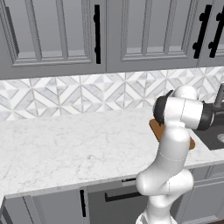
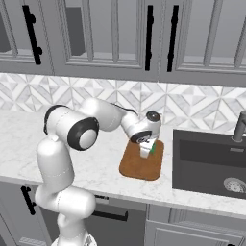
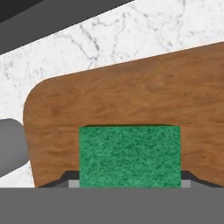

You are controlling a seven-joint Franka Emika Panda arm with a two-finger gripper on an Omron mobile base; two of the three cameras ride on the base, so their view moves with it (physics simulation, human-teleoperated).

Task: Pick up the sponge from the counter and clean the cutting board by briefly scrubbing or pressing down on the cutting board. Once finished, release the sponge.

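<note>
One sponge (image 3: 129,155) sits clamped between the fingers (image 2: 145,152), held over the cutting board (image 2: 140,166), which lies on the counter (image 2: 101,163) just beside the dark sink (image 2: 211,163). From the hand view the sponge's green face hangs above the board's near half; whether it already touches the wood I cannot tell. To do the scrub well, I judge the arm should press straight down until the sponge flattens slightly, rub briefly within the board's edges, and only then part the fingers. The sponge is a small rectangular block with a coarse, speckled green surface. The board is thin, flat, orange-brown wood with visible grain and rounded corners. The counter is white marble-look with faint grey veins.
</note>
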